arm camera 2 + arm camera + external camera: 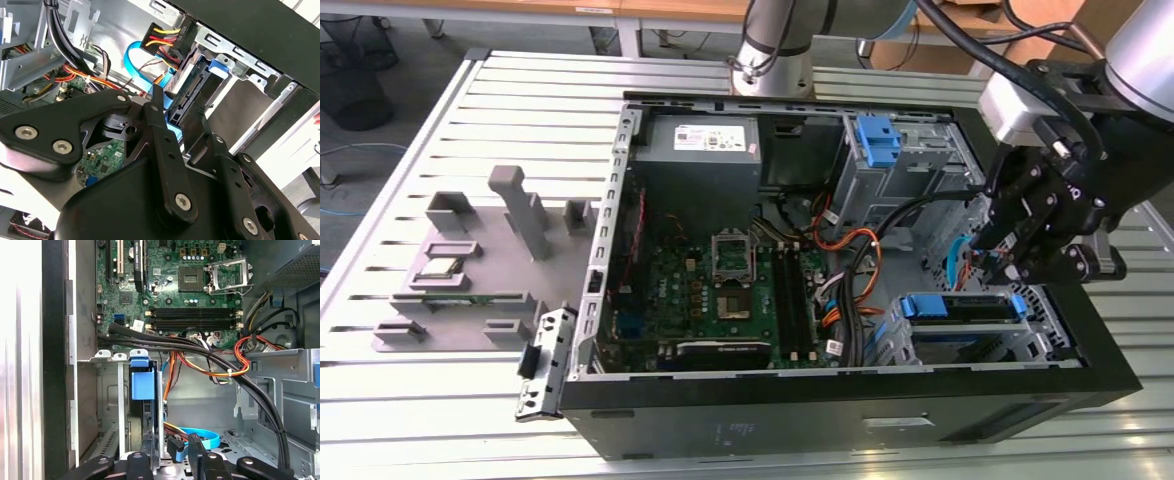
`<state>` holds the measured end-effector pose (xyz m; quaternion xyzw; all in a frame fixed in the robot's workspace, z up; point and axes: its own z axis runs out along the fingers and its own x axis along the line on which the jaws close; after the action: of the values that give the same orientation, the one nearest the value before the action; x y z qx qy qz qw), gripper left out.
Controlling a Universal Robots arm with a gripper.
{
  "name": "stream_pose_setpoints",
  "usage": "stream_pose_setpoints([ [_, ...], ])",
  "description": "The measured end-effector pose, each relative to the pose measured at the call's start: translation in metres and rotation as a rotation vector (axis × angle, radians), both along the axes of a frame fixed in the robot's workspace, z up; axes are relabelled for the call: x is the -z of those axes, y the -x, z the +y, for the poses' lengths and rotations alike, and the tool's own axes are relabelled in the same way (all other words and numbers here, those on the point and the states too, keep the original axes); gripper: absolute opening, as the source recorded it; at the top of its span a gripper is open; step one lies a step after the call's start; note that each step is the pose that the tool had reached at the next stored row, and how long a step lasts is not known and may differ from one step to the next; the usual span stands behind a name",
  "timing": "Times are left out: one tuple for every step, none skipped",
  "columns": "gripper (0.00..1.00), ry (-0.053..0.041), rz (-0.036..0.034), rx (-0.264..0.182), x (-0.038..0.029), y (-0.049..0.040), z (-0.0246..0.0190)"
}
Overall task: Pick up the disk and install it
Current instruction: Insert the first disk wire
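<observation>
The disk (962, 307) sits in the drive cage at the front corner of the open computer case (854, 395), on the exterior view's right; its blue carrier frames it. In the first wrist view its blue handle tab (140, 382) faces the motherboard. The second wrist view shows the disk's connector end (192, 95) standing on edge in the cage. My gripper (1017, 272) hangs just above that cage. Its black fingers (161, 131) stand apart, with the disk's end gripped between them. The gripper (171, 442) also shows in the first wrist view.
A bundle of black, orange and red cables (215, 360) and a blue data cable (137, 57) run close by the cage. A second blue bracket (877, 138) sits in the upper bay beside the grey power supply (700, 140). Grey fixtures (467, 265) stand on the slatted table at the exterior view's left.
</observation>
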<state>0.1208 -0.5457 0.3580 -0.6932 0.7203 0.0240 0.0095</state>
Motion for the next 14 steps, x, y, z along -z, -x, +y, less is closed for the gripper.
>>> stream_pose_setpoints([
  [0.42, 0.0032, 0.0, 0.0, 0.0005, 0.0, 0.0],
  [0.42, 0.0052, 0.0001, 0.0, 0.0006, 0.0, 0.0],
  [0.42, 0.0052, 0.0, 0.0, 0.0006, 0.0, 0.0],
  [0.42, 0.0053, 0.0, 0.0, 0.0006, 0.0, 0.0],
  [0.42, 0.0056, 0.0, 0.0, 0.0005, 0.0, 0.0],
  [0.42, 0.0057, 0.0, 0.0, 0.0005, 0.0, 0.0],
  [0.42, 0.0057, 0.0, 0.0, 0.0005, 0.0, 0.0],
  [0.42, 0.0058, 0.0, 0.0, 0.0005, 0.0, 0.0],
  [0.42, 0.0059, 0.0, 0.0, 0.0005, 0.0, 0.0],
  [0.42, 0.0059, 0.0, 0.0, 0.0005, 0.0, 0.0],
  [0.42, 0.006, 0.0, 0.0, 0.0005, 0.0, 0.0],
  [0.42, 0.006, 0.0, 0.0, 0.0005, 0.0, 0.0],
  [0.41, 0.0061, 0.0, 0.0, 0.0005, 0.0, 0.0],
  [0.41, 0.0062, 0.0, 0.0, 0.0005, 0.0, 0.0],
])
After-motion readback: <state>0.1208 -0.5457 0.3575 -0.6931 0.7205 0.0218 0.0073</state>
